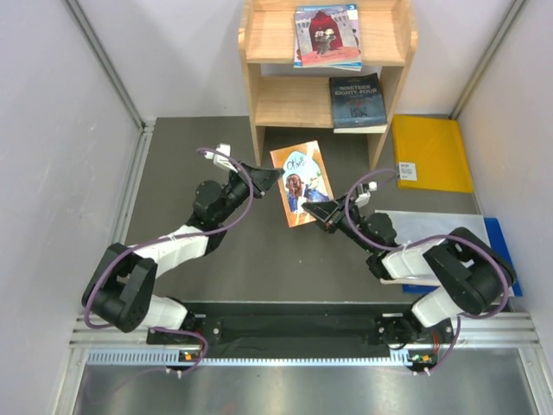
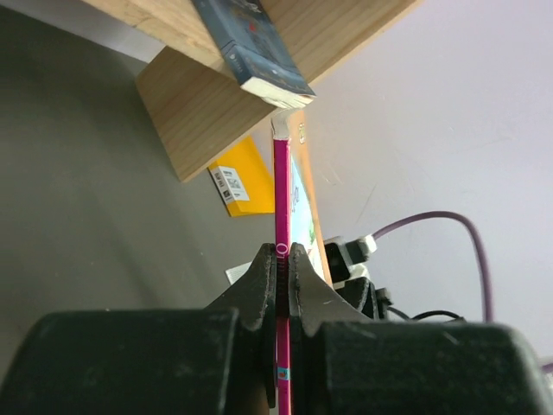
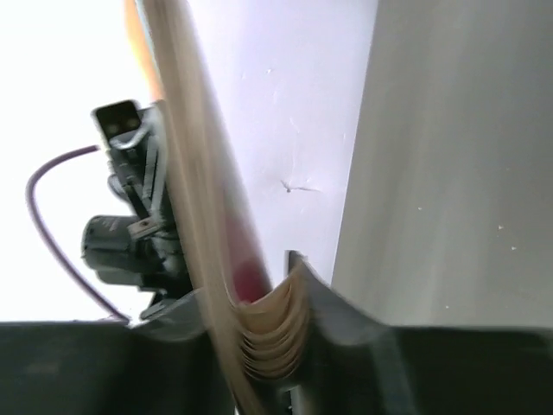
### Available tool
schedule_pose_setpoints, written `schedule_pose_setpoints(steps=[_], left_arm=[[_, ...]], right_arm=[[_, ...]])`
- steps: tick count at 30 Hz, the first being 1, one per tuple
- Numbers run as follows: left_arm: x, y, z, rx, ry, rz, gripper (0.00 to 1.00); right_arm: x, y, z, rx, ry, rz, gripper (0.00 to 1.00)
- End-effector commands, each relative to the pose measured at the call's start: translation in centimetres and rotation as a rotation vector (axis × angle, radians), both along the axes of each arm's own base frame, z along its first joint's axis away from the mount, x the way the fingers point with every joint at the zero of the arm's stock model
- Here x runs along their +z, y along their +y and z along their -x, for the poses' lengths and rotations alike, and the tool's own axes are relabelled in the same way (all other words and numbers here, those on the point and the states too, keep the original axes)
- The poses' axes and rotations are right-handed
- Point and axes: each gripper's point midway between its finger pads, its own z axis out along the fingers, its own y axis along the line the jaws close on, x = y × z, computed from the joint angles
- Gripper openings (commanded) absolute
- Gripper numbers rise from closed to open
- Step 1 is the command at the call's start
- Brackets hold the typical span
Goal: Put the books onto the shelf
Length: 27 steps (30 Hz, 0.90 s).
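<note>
Books: the orange paperback is at the centre of the top view, just below the shelf, cover up and held between both arms, so probably off the desk. The left gripper has its fingers pressed together on the thin pink edge. The right gripper is at the book's lower right corner, and its wrist view shows the page edges bunched between the fingers, which looks like a pinch.

Handling, as a guess: light, thin and floppy. The pages fan and bow, and the glossy cover may slip. It is best taken near the spine or with both covers pinched, not by loose pages.

Writing: script "Othello" on the orange cover. "NINETEEN EIGHTY-FOUR" is on the dark blue book on the lower tier. A "3" shows on the stack with the red cover on the top tier. The white label on the yellow folder, right of the shelf, is too small to read.
</note>
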Motion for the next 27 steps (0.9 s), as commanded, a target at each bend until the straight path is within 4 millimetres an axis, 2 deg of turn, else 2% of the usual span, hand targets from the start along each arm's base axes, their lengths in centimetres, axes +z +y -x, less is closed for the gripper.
schedule_pose_setpoints(steps=[1,5,7,8,9,11,12,13,14,15,16,18,20,25,27], left_arm=[[-0.2,-0.3,0.9,-0.025,-0.015,0.003,0.00],[-0.7,-0.5,0.3,-0.022,0.000,-0.013,0.01],[-1.0,-0.5,0.2,-0.017,0.004,-0.030,0.07],[-1.2,-0.4,0.1,-0.010,0.007,-0.037,0.12],[-1.4,-0.3,0.0,-0.003,0.011,-0.045,0.25],[-1.9,0.0,0.1,0.010,0.023,-0.070,0.34],[-2.2,0.2,0.0,0.024,0.030,-0.078,0.43],[-2.1,0.4,0.1,0.028,0.027,-0.086,0.46],[-2.8,0.5,0.2,0.034,0.042,-0.100,0.48],[-3.0,0.7,0.2,0.044,0.048,-0.107,0.49],[-3.0,0.9,0.4,0.049,0.043,-0.113,0.52],[-3.8,1.3,0.7,0.058,0.062,-0.127,0.53],[-4.2,1.5,1.1,0.058,0.067,-0.135,0.54],[-4.9,2.0,1.8,0.062,0.079,-0.149,0.55],[-5.4,2.2,2.1,0.063,0.090,-0.155,0.55]], right_arm=[[10.5,-2.6,1.3,-0.041,-0.343,-0.226,0.08],[11.4,-2.7,1.0,-0.051,-0.374,-0.167,0.00],[11.5,-2.7,0.0,-0.062,-0.378,-0.109,0.00],[12.2,-2.9,-0.1,-0.068,-0.398,-0.100,0.00],[12.4,-3.2,-0.6,-0.071,-0.404,-0.078,0.00],[13.2,-3.2,-1.9,-0.078,-0.412,-0.036,0.00],[13.5,-3.6,-2.4,-0.084,-0.423,-0.025,0.00],[14.6,-3.7,-2.9,-0.085,-0.443,-0.025,0.00],[14.6,-3.8,-3.6,-0.086,-0.447,-0.017,0.00],[14.9,-4.3,-4.2,-0.089,-0.456,-0.008,0.00],[16.0,-4.5,-4.8,-0.093,-0.479,-0.018,0.00],[15.8,-5.0,-6.5,-0.089,-0.469,0.003,0.00],[16.7,-4.9,-8.3,-0.078,-0.473,0.000,0.00],[16.2,-5.6,-13.1,-0.060,-0.392,0.033,0.00],[15.8,-5.6,-14.0,-0.050,-0.363,0.053,0.00]])
